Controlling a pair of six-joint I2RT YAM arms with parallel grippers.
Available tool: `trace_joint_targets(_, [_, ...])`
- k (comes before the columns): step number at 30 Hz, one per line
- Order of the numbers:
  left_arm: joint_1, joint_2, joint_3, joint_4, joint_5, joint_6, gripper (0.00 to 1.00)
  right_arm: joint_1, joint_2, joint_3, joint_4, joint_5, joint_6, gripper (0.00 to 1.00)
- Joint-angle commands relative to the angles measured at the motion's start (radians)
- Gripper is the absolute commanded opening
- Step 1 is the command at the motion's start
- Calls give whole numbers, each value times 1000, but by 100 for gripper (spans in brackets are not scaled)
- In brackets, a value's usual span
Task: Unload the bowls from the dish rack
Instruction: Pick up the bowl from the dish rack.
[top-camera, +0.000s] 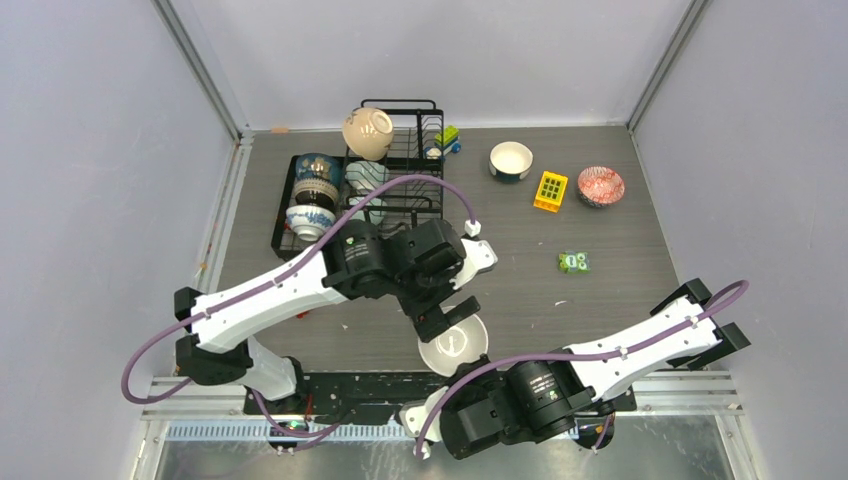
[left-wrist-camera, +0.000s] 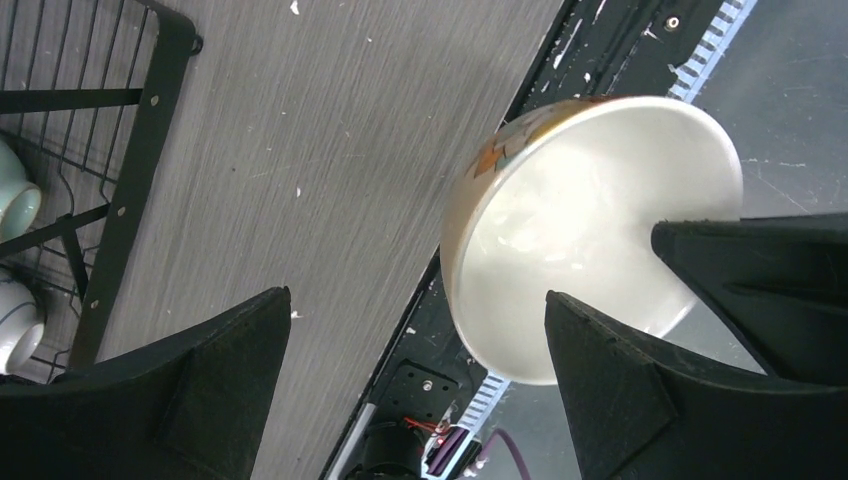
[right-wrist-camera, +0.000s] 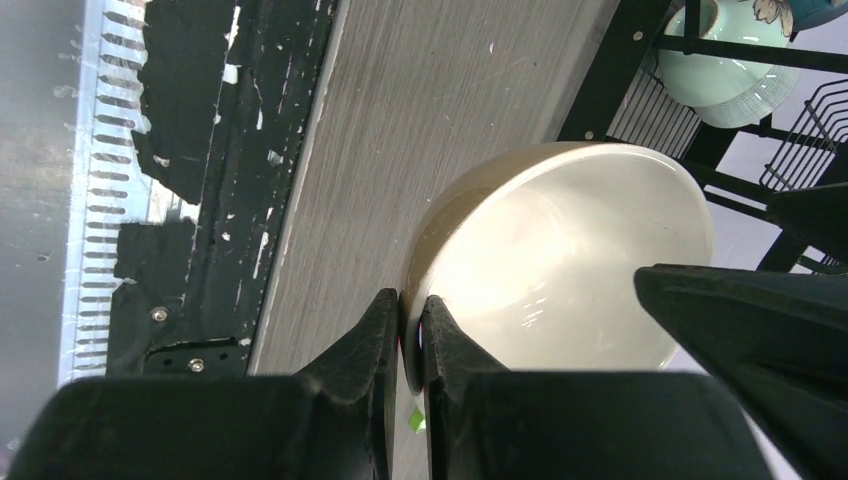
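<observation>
A cream bowl (top-camera: 453, 343) hangs tilted over the table's front edge. My right gripper (right-wrist-camera: 410, 300) is shut on its rim (right-wrist-camera: 560, 250), one finger inside and one outside. My left gripper (left-wrist-camera: 416, 293) is open just behind the same bowl (left-wrist-camera: 590, 230), with one fingertip (left-wrist-camera: 600, 380) in front of the rim and nothing clamped. The black dish rack (top-camera: 400, 205) stands at the back left. It holds a cream bowl (top-camera: 367, 133), a blue patterned bowl (top-camera: 318, 178), a blue-and-white bowl (top-camera: 308, 220) and a pale green bowl (right-wrist-camera: 720, 70).
A white bowl (top-camera: 511, 160) and a red-patterned bowl (top-camera: 600, 185) sit on the table at the back right. A yellow block (top-camera: 550, 190) lies between them, and a green block (top-camera: 573, 262) is nearer. Small toy blocks (top-camera: 446, 140) rest at the rack's right side.
</observation>
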Motion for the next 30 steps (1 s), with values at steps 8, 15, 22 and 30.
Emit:
trace_joint_targets(8, [-9, 6, -34, 64, -50, -60, 81, 4, 2, 33, 51, 72, -38, 1])
trace_joint_targets(15, [-10, 20, -58, 59, -23, -67, 60, 4, 10, 35, 70, 74, -46, 1])
trace_joint_targets(22, [-10, 12, -61, 65, -9, -73, 29, 4, 11, 42, 74, 80, -45, 1])
trace_joint_targets(30, [-12, -4, -68, 80, -23, -88, 0, 5, 11, 40, 98, 98, -42, 8])
